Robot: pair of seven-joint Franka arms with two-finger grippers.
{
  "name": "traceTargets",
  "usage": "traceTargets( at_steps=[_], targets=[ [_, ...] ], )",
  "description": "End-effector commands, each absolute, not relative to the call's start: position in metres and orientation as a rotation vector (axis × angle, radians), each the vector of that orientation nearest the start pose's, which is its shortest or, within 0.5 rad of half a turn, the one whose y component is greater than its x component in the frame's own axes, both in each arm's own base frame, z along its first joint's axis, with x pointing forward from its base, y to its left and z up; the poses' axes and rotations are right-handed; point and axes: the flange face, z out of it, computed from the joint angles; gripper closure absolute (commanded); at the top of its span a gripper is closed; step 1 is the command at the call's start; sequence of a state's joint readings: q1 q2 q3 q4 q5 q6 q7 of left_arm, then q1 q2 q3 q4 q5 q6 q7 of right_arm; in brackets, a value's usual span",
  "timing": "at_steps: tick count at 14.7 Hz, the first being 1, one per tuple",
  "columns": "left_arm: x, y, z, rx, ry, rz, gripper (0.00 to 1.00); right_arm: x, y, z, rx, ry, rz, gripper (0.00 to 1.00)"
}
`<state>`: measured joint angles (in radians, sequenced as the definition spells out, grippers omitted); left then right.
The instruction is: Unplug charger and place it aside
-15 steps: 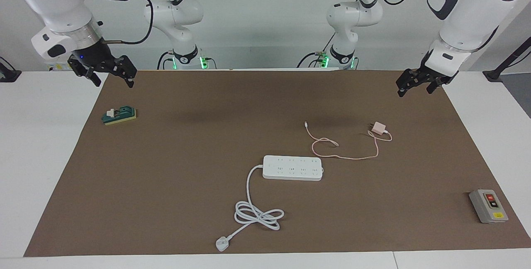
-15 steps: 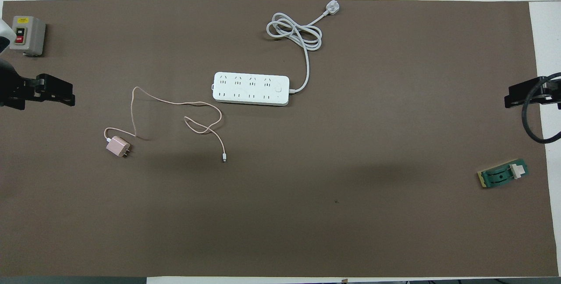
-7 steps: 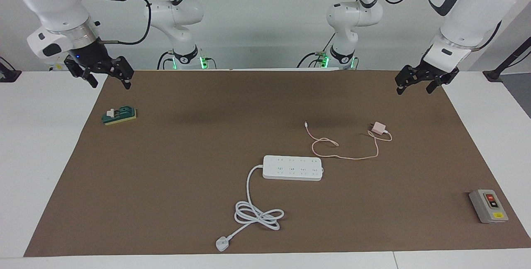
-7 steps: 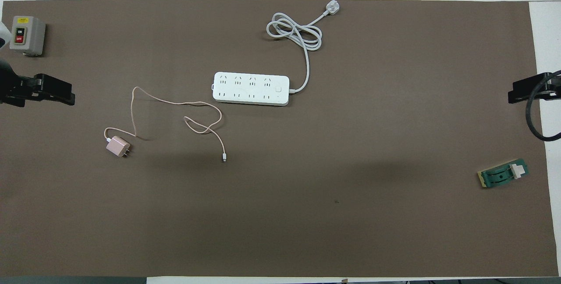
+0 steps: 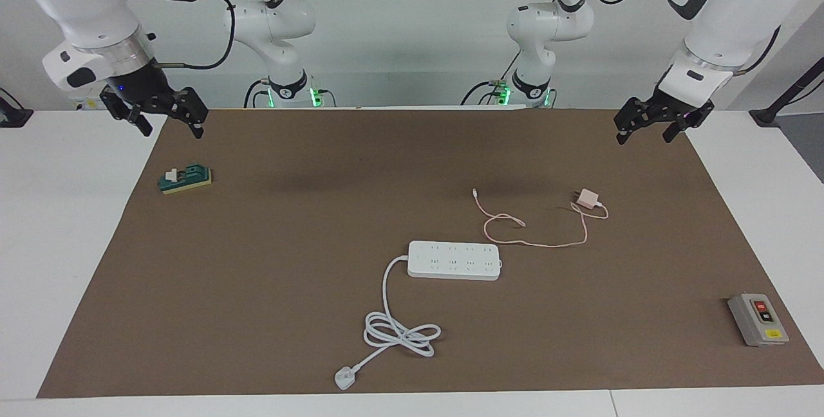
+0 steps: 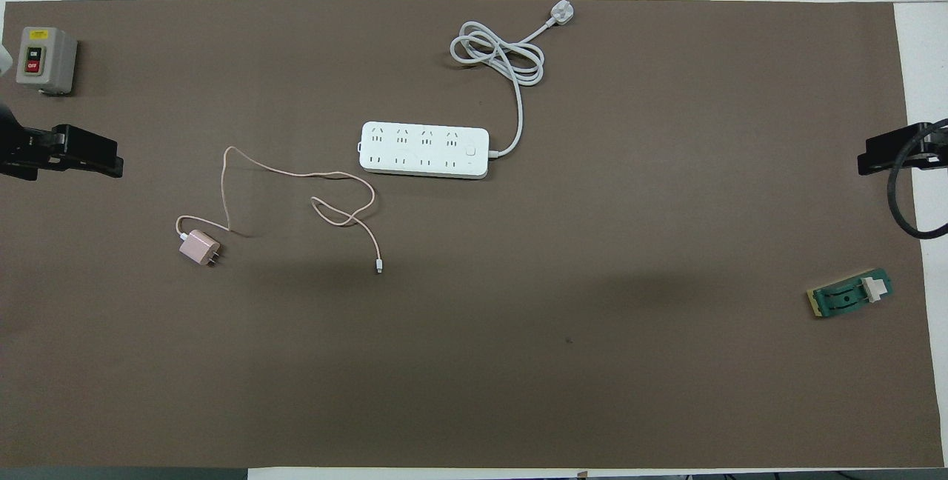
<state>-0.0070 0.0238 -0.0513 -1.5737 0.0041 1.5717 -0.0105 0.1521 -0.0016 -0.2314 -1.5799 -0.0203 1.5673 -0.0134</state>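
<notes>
The pale-pink charger [image 5: 586, 198] [image 6: 198, 247] lies on its side on the brown mat, unplugged, prongs bare. Its thin pink cable [image 5: 537, 244] [image 6: 296, 172] loops loosely toward the white power strip [image 5: 454, 260] [image 6: 424, 150], whose sockets are all bare. The charger is nearer to the robots than the strip, toward the left arm's end. My left gripper [image 5: 645, 136] [image 6: 85, 158] is open and empty, up in the air over the mat's edge at the left arm's end. My right gripper [image 5: 172, 130] [image 6: 885, 156] is open and empty over the mat's edge at the right arm's end.
The strip's thick white cord [image 5: 399, 333] coils farther from the robots and ends in a flat white plug [image 5: 345, 378] [image 6: 561, 13]. A grey switch box [image 5: 758, 319] [image 6: 44, 59] sits at the left arm's end. A green block [image 5: 185, 179] [image 6: 850, 295] sits near the right gripper.
Both grippers have stayed in place at their ends of the table. The charger, cable and power strip have not moved.
</notes>
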Motion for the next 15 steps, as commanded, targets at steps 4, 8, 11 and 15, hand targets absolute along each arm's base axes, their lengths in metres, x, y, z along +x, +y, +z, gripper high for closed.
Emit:
traceTargets(
  at_steps=[4,8,11,15],
  targets=[
    [0.5548,-0.0283,0.6213,-3.143,0.089,0.024,0.00,0.5482,-0.0435,0.6221,-3.151,0.058,0.026,0.00],
    [0.5544,-0.0278,0.6222,-3.146,0.089,0.022,0.00,0.5479,-0.0417,0.6237,-3.150,0.053,0.021,0.00],
    [0.5519,-0.0288,0.6256,-3.147,0.099,0.015,0.00,0.5479,-0.0417,0.6237,-3.150,0.053,0.021,0.00],
    [0.5519,-0.0280,0.6256,-3.147,0.118,0.015,0.00,0.5479,-0.0417,0.6237,-3.150,0.053,0.021,0.00]
  ],
)
